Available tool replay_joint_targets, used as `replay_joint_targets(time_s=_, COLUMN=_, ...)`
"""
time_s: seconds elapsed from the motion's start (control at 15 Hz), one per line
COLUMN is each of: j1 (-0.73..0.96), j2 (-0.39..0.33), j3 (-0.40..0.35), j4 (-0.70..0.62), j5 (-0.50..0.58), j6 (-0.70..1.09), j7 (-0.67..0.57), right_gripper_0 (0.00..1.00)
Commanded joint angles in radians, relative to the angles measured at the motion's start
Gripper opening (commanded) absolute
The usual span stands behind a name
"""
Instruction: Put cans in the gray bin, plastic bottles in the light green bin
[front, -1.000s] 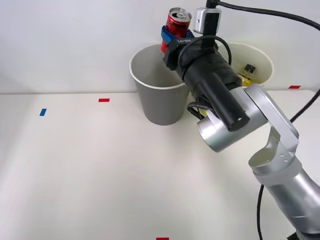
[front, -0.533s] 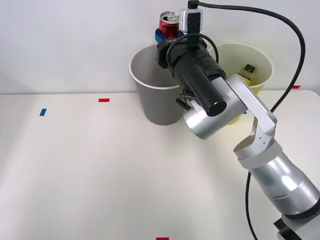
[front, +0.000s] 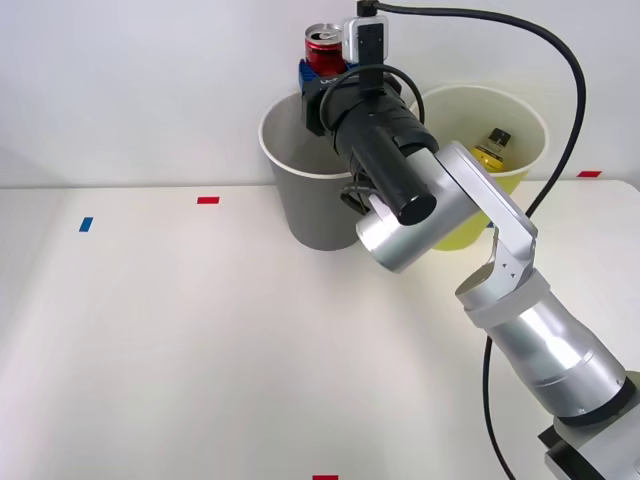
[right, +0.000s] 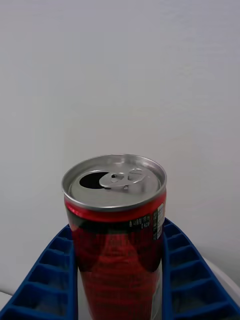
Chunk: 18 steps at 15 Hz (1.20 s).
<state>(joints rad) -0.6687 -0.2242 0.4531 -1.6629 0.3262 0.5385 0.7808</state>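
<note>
Front view: we find the right claw (front: 322, 72) clamped on the red can (front: 324, 48), holding it upright above the far rim of the gray bin (front: 305, 200). The can sits clear of the bin's opening, not yet inside it. The light green bin (front: 520, 150) stands just beside the gray bin, on the side away from the red tape marks on the counter (front: 180, 340). Inside it we see the bottle (front: 490, 148), yellow label and black cap, lying against the white inner wall. We judge the bottle step done and the can step at the point of release.

Right wrist view: the can (right: 116, 235) stands between the two blue ribbed fingers (right: 192, 280), which press its sides below the top rim. The tab opening is punched through, so we take the can as opened, probably empty and light. Its thin wall would dent under hard pressure; its smooth painted side could slip. In our judgement the present hold, on the mid body with the ribs across the curve, is the sound place to grip.
</note>
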Motion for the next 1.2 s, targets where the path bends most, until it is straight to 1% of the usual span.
replay_joint_targets(time_s=0.07, j1=0.000, j2=0.005, j3=0.009, j4=0.000, j5=0.039, j6=-0.035, j7=0.000, right_gripper_0=1.00)
replay_joint_targets(time_s=0.33, j1=0.000, j2=0.009, j3=0.009, j4=0.000, j5=0.042, j6=-0.045, j7=0.000, right_gripper_0=1.00)
replay_joint_targets(time_s=0.67, j1=0.008, j2=0.011, j3=0.009, j4=0.000, j5=0.086, j6=-0.064, j7=-0.011, right_gripper_0=1.00)
replay_joint_targets(time_s=0.8, j1=0.038, j2=0.005, j3=-0.013, j4=0.000, j5=0.103, j6=-0.152, j7=-0.017, right_gripper_0=1.00)
replay_joint_targets(time_s=1.0, j1=0.121, j2=-0.027, j3=-0.065, j4=-0.009, j5=0.103, j6=-0.388, j7=-0.024, right_gripper_0=1.00)
replay_joint_targets(time_s=1.07, j1=0.158, j2=-0.034, j3=-0.080, j4=-0.037, j5=0.099, j6=-0.434, j7=-0.029, right_gripper_0=1.00)
replay_joint_targets(time_s=1.2, j1=0.242, j2=-0.043, j3=-0.100, j4=-0.138, j5=0.070, j6=-0.443, j7=-0.040, right_gripper_0=1.00)
